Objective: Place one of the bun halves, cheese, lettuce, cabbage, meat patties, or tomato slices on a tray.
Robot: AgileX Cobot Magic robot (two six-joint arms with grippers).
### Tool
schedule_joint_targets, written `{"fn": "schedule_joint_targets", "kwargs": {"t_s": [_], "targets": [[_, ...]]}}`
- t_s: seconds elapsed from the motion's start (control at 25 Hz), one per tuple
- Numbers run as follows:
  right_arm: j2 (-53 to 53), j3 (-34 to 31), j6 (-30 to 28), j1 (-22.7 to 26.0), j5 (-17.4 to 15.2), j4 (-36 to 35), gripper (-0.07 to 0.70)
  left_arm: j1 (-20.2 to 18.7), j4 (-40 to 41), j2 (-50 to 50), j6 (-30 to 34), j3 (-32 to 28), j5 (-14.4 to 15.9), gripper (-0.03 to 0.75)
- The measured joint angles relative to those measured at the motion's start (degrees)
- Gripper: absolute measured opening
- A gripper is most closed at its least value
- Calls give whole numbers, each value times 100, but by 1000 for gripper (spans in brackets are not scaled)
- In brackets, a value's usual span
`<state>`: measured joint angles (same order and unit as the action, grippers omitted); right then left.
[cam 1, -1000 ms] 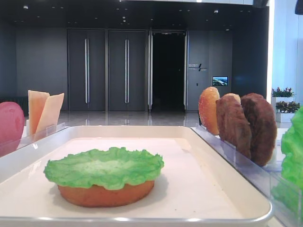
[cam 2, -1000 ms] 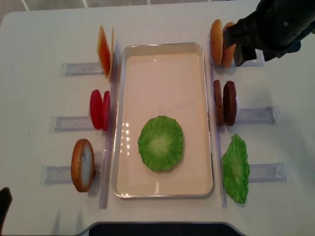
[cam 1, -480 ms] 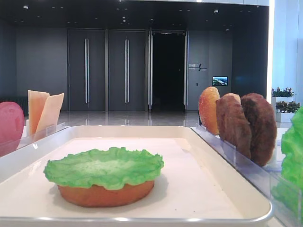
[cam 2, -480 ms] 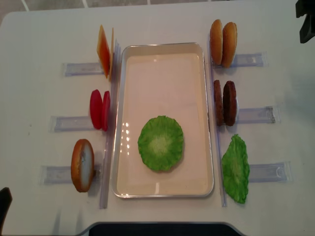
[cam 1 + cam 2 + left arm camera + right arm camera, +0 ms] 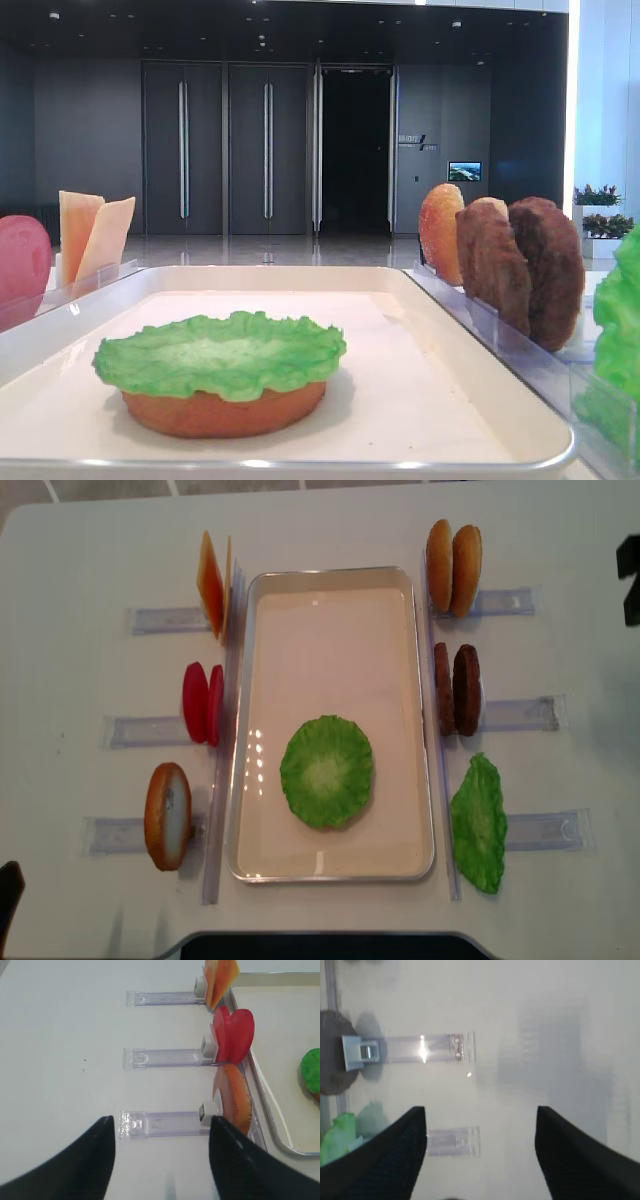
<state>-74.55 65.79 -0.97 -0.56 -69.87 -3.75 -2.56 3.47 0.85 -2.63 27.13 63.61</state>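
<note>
Overhead and low exterior views, with both wrist views. The tray [image 5: 425,730] lies lengthwise at the middle of the white surface [image 5: 80,560]; on its liner, toward the near end, a bun half [image 5: 225,410] lies flat with a ruffled lettuce leaf [image 5: 327,771] resting on top of it, the leaf overhanging the bread all round.

Left of the tray, clear racks [image 5: 135,728] hold, from far to near: upright cheese slices [image 5: 211,583]; two tomato slices [image 5: 203,702] standing on edge, touching; a bun half with a pale cut face [image 5: 167,815], on edge and tilted slightly.

Right of the tray, from far to near: two orange bun halves [image 5: 452,568] on edge, side by side; two dark meat patties [image 5: 456,690] on edge, touching; a second green leaf [image 5: 479,823] leaning against its rack.

Right gripper [image 5: 480,1152]: jaws stand wide apart with nothing between them, above bare surface and rack ends well to the right of the patties; in the overhead view only a dark corner of this arm shows at the right edge. Left gripper [image 5: 161,1152]: jaws likewise wide and holding nothing, out beyond the near-left rack, well to the left of the pale-faced bun half.
</note>
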Motion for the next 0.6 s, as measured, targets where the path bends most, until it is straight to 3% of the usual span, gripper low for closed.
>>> {"fn": "schedule_joint_targets", "kwargs": {"t_s": [0.24,0.6], "targets": [[1544,-1276,0,0,-24,2,475,0,0,0,0,0,0,453],[4200,-2370,0,0,-12,14,475,0,0,0,0,0,0,453]]}}
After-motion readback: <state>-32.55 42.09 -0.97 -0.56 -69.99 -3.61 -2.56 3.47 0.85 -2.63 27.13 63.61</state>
